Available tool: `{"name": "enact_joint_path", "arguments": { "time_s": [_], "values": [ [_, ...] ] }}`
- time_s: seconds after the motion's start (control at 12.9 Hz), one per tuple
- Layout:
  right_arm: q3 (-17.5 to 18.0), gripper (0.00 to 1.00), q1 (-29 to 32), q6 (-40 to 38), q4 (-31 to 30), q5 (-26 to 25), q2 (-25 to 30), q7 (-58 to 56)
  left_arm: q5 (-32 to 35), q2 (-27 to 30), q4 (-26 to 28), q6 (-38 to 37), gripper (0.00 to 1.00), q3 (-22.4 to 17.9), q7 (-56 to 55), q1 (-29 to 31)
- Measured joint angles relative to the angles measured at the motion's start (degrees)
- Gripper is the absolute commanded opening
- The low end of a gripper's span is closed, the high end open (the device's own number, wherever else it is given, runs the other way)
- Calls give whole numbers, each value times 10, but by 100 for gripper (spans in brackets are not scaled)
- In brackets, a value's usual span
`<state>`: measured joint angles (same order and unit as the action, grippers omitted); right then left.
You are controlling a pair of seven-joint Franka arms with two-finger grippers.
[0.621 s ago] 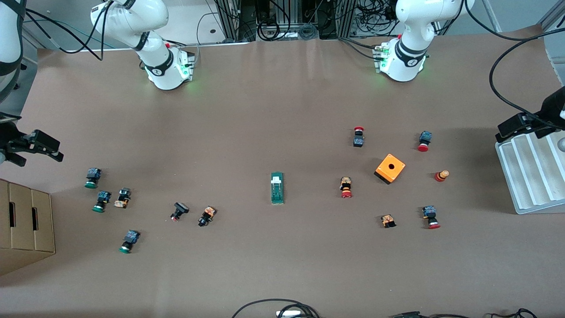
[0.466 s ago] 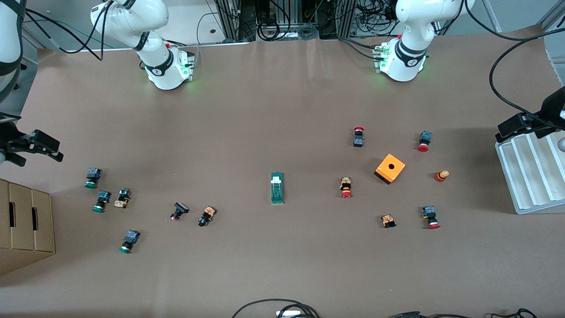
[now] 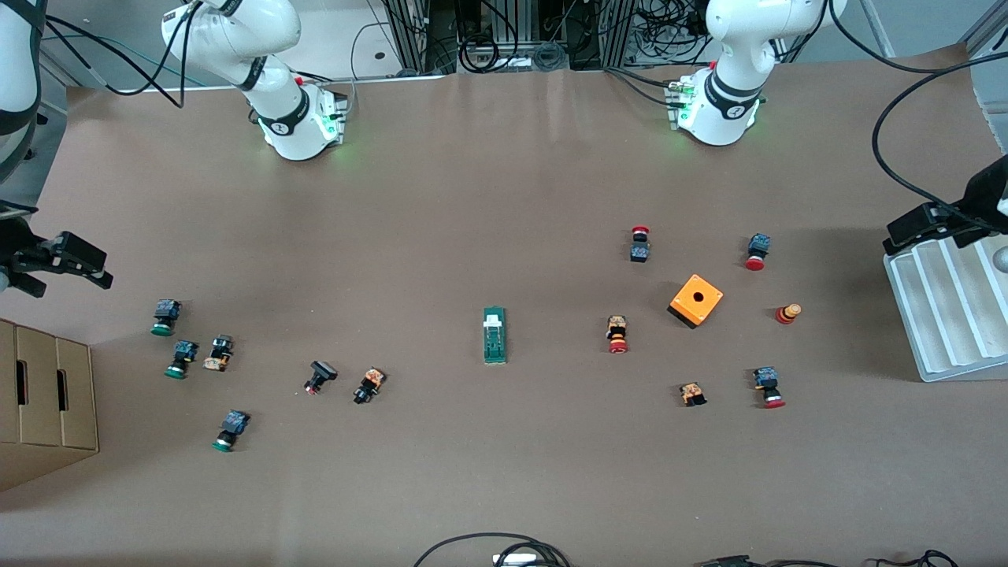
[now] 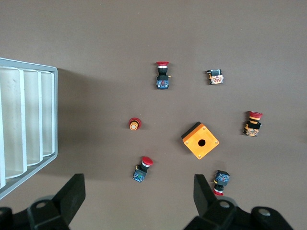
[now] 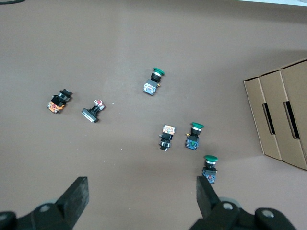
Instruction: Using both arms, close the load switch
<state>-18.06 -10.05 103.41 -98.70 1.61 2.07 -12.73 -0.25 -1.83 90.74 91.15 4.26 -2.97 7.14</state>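
The load switch (image 3: 494,335), a narrow green block with a white tab at its end nearer the robots' bases, lies flat at the middle of the table. It shows in neither wrist view. My left gripper (image 3: 917,224) hangs open and empty over the table's edge by the white tray at the left arm's end; in the left wrist view (image 4: 138,199) its jaws stand wide apart. My right gripper (image 3: 75,260) hangs open and empty over the right arm's end of the table; in the right wrist view (image 5: 142,196) its jaws are wide apart too. Both are well away from the switch.
An orange box with a hole (image 3: 696,300) and several red-capped push buttons (image 3: 617,334) lie toward the left arm's end. Green-capped push buttons (image 3: 164,316) lie toward the right arm's end. A white ribbed tray (image 3: 945,315) and a cardboard box (image 3: 47,394) stand at the table's two ends.
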Motion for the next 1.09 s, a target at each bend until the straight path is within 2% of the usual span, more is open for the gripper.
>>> {"name": "enact_joint_path", "arguments": {
  "time_s": [0.85,1.09],
  "values": [
    [0,100,0,1,0,0,0,0,-5,-40,-5,18,100,22,1,-8],
    [1,100,-1,1,0,0,0,0,-9,-41,-7,18,100,53,1,-10]
  ]
}}
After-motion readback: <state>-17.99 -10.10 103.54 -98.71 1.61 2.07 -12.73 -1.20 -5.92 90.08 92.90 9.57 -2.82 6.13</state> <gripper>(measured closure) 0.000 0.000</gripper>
